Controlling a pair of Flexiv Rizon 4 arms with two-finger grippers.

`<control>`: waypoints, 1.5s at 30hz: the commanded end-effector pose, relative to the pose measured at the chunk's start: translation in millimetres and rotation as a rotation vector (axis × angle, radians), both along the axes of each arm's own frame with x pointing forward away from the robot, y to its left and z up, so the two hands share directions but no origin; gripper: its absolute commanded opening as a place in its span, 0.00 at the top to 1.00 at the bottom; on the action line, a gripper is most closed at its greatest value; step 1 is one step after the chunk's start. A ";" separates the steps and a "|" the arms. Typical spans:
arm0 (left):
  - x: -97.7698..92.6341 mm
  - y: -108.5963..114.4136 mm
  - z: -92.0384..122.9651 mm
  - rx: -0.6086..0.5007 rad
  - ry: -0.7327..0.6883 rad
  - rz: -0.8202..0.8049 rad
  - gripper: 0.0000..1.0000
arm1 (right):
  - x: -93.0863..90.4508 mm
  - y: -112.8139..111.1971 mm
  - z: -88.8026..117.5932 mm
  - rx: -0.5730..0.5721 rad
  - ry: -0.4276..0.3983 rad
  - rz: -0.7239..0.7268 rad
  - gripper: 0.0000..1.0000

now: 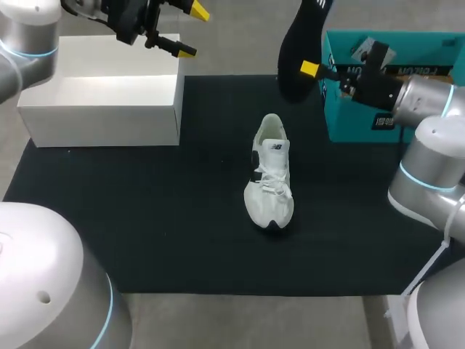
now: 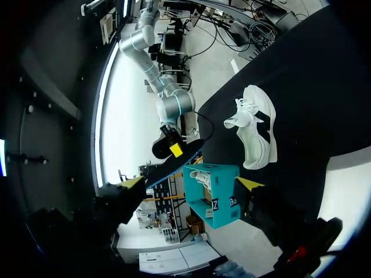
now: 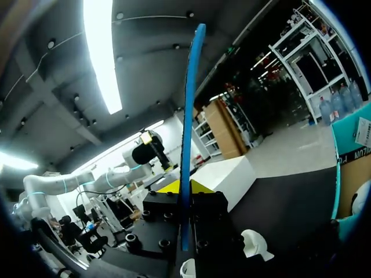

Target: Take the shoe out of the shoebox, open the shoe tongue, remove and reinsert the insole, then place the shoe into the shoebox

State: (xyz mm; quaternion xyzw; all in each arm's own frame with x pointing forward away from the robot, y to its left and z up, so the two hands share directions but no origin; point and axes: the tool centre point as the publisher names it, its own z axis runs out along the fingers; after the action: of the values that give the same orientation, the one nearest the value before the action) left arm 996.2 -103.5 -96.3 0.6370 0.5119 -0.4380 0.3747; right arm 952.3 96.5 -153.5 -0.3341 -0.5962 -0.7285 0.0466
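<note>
Currently, taking the shoe as reference: it lies mid-way across the black mat, long axis running straight away from you, heel opening at the far end. Right gripper: closed on the black insole, held upright in the air just beyond the heel and slightly right, beside the teal shoebox. Left gripper: fingers spread wide, empty, well left of the shoe above the white box. Your right arm is nearer. Reinsertion likely needs the insole lowered into that far opening. Bare mat flanks the shoe; the shoebox wall crowds its far right.
</note>
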 end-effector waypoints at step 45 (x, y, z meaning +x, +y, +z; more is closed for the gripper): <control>-0.1 0.2 0.3 0.004 -0.001 -0.001 0.00 | 43.3 4.2 -110.2 -0.104 0.107 0.105 1.00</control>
State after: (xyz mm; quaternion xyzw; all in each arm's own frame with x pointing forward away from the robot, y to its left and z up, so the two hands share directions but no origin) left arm 995.9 -103.4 -96.5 0.6370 0.5122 -0.4377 0.3745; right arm 995.3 95.9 -252.5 -0.3447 -0.6545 -0.6653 0.1007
